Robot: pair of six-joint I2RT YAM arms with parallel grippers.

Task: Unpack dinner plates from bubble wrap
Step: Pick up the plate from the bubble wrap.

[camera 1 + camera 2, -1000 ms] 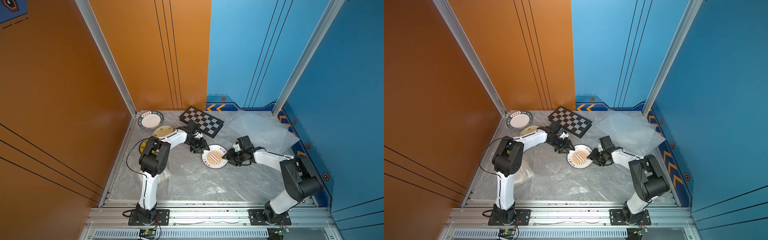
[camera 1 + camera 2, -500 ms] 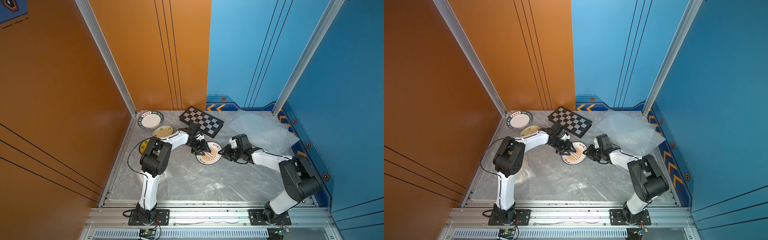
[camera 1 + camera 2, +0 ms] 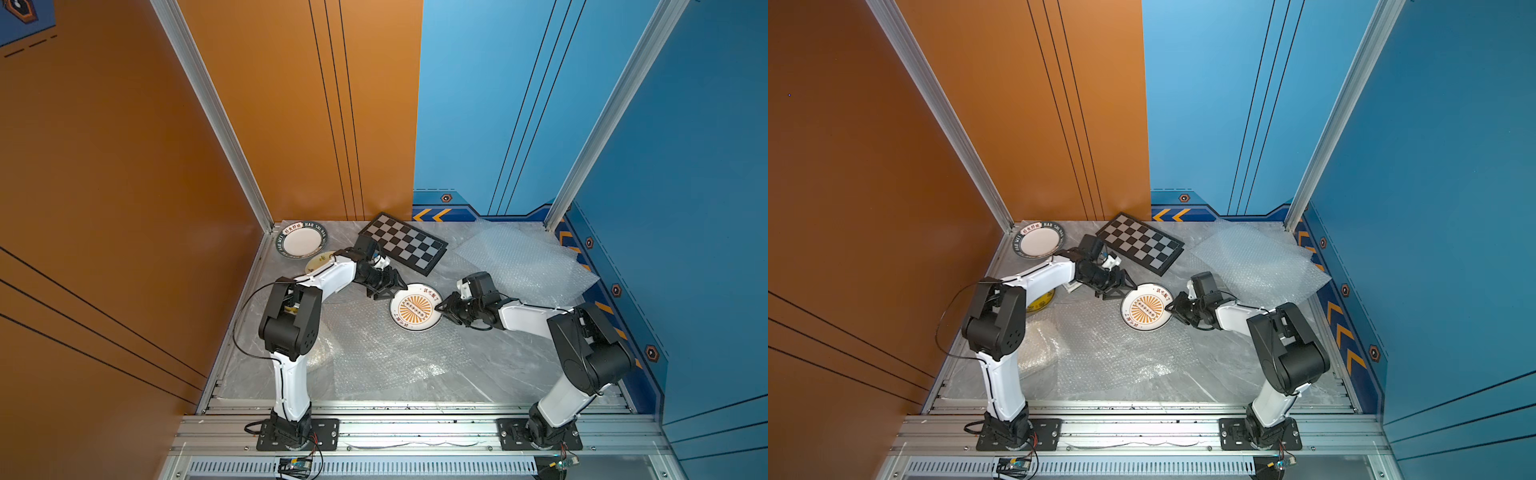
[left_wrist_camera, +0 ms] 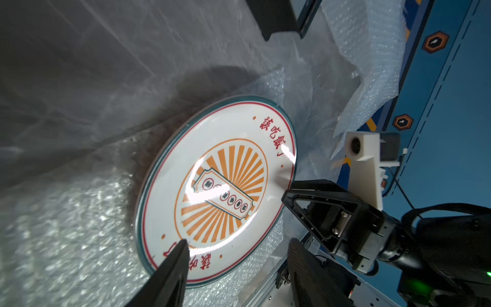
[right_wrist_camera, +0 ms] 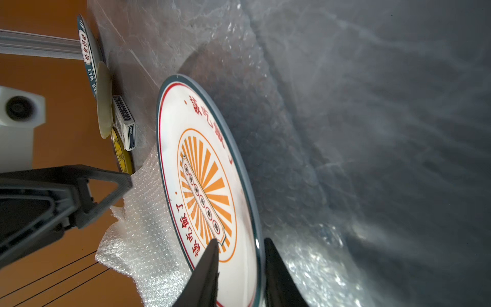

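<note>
White and shiny, with orange rays in the middle, the sunburst plate (image 3: 415, 307) is out of its wrapping. It sits over a flat sheet of bubble wrap (image 3: 386, 357) in the middle of the grey surface (image 3: 498, 374). The right jaws are closing around its rim, one finger over the painted face and one under the edge, as the right wrist view shows. The plate looks tipped up a little, with a dark shadow below it. The left jaws are apart and hold nothing; they sit just beside the other side of the rim. Three bare plates lie near the orange wall: the lettered plate (image 3: 301, 240), the cream plate (image 3: 318, 262) and a yellow plate (image 3: 1042, 301). So the job now is likely to pass this plate over and put it with them. To do that well, the right jaws should grip hard, because the glaze looks slippery and the hold will be only on the edge. The left jaws should slide well over the rim before they close, and the right jaws should let go only after that. The plate should travel low and flat, clear of the checkerboard (image 3: 405, 243), and the wrap should not come along.
</note>
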